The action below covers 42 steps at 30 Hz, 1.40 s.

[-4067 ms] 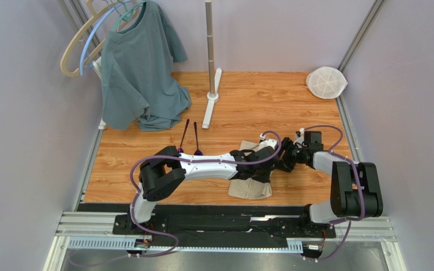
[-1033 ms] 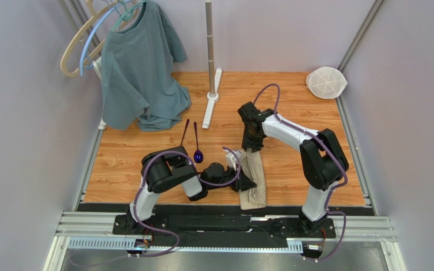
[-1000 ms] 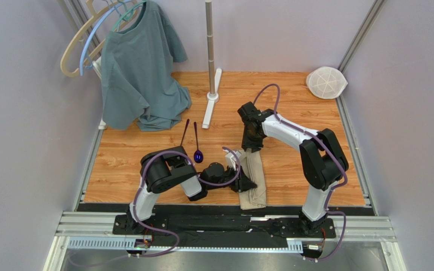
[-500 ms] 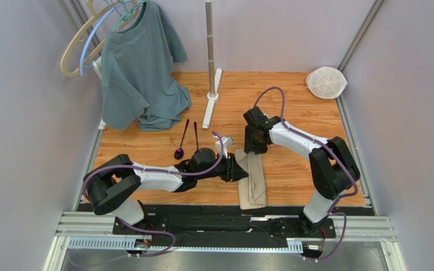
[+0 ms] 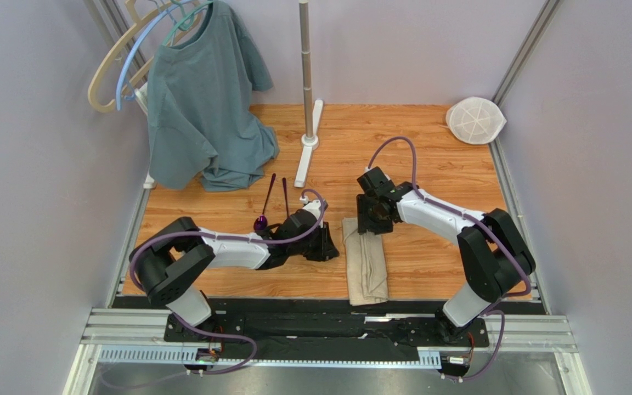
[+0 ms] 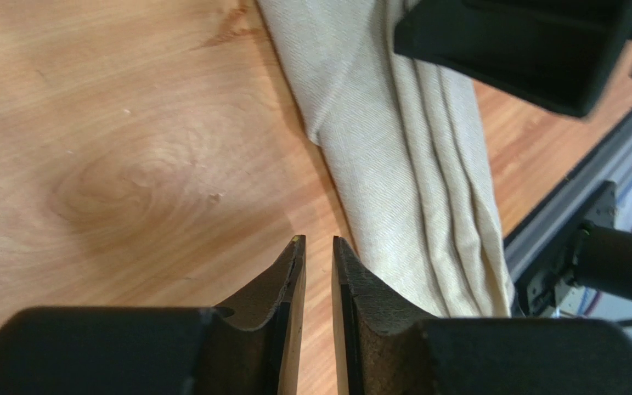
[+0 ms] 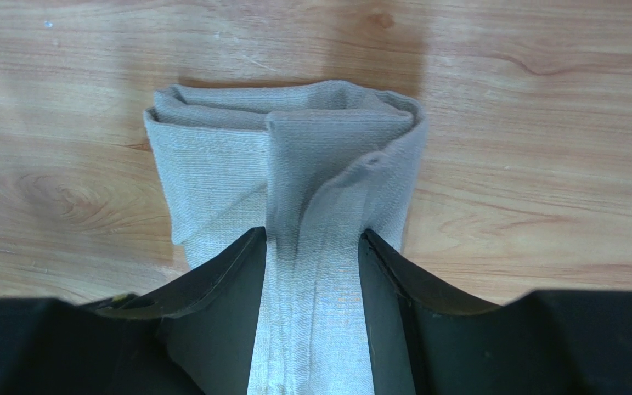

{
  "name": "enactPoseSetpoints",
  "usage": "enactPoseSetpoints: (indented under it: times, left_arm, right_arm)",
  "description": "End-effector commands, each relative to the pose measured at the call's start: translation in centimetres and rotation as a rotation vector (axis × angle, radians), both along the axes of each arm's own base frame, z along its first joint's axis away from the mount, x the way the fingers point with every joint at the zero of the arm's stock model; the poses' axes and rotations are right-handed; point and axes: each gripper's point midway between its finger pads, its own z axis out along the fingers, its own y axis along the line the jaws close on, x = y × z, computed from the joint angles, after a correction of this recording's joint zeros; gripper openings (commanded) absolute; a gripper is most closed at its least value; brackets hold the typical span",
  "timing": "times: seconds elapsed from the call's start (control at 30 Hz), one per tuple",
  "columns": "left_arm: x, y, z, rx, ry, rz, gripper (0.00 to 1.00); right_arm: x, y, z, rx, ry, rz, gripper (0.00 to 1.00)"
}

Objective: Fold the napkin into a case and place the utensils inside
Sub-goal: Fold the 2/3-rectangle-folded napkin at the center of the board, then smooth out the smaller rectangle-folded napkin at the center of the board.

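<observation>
The napkin (image 5: 366,265) lies folded into a narrow oblong case on the wooden table (image 5: 443,156), long axis near to far. My right gripper (image 5: 372,222) is at its far end. In the right wrist view the fingers (image 7: 229,271) stand open astride a middle fold of the napkin (image 7: 294,148). My left gripper (image 5: 328,246) is just left of the napkin, nearly shut and empty, over bare wood (image 6: 315,240), with the napkin (image 6: 402,164) to its right. Two spoons lie far left of it: one purple bowl (image 5: 260,222) shows, and the other spoon's handle (image 5: 285,193) runs under my left arm.
A grey-green T-shirt (image 5: 204,107) hangs on hangers (image 5: 130,58) at the back left. A stand pole (image 5: 305,66) with a white base (image 5: 304,164) is at the back centre. A white mesh disc (image 5: 476,119) is at the back right. A metal rail (image 5: 327,325) runs along the near edge.
My left gripper has drawn back leftwards off the napkin towards the spoons. My right gripper has moved left and is over the napkin's far end. The napkin is narrower than before.
</observation>
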Motion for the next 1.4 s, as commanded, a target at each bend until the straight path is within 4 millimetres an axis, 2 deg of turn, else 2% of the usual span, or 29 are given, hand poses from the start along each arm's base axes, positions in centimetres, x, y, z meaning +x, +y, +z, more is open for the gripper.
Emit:
enactPoseSetpoints:
  times: [0.0,0.17,0.27,0.47,0.6,0.77,0.97,1.0,1.03,1.17,1.23,1.37]
  left_arm:
    - [1.7,-0.8,0.1,0.02,-0.003,0.029,0.23]
    - [1.8,-2.2,-0.9,-0.025,0.023,0.015,0.21]
    - [1.8,-2.8,-1.1,-0.038,0.036,0.006,0.21]
    - [2.1,-2.9,-1.0,-0.039,0.025,0.009,0.2]
    - [2.0,-2.9,-1.0,-0.044,0.027,0.01,0.2]
    - [1.9,-3.1,-1.1,-0.052,0.039,0.006,0.2]
    - [2.0,-3.4,-1.3,-0.053,0.046,0.003,0.2]
    - [2.0,-3.5,-1.3,-0.054,0.047,0.002,0.2]
    - [2.1,-3.6,-1.4,-0.054,0.049,0.001,0.2]
    - [2.1,-4.0,-1.6,-0.055,0.056,-0.011,0.2]
    - [2.1,-4.1,-1.6,-0.057,0.057,-0.012,0.2]
    - [2.1,-4.2,-1.5,-0.061,0.056,-0.014,0.2]
  right_arm:
    - [1.8,1.4,1.4,-0.002,-0.094,0.029,0.48]
    - [2.3,2.0,1.3,-0.059,-0.099,0.038,0.46]
    - [2.4,1.7,0.9,-0.132,-0.101,0.032,0.47]
    - [2.0,0.1,0.3,-0.28,-0.102,-0.003,0.46]
    - [1.4,-0.5,0.1,-0.333,-0.103,-0.013,0.42]
    - [1.1,0.2,-0.8,-0.314,-0.088,-0.012,0.39]
    - [1.2,1.2,-0.5,-0.273,-0.097,-0.004,0.27]
    - [1.2,1.2,-0.5,-0.272,-0.097,-0.005,0.24]
    - [1.3,1.1,-0.5,-0.279,-0.097,-0.008,0.15]
    - [1.2,0.5,-0.1,-0.302,-0.103,-0.008,0.0]
    - [1.1,0.2,0.4,-0.309,-0.109,-0.011,0.0]
    - [0.7,-0.2,2.8,-0.286,-0.146,0.001,0.0]
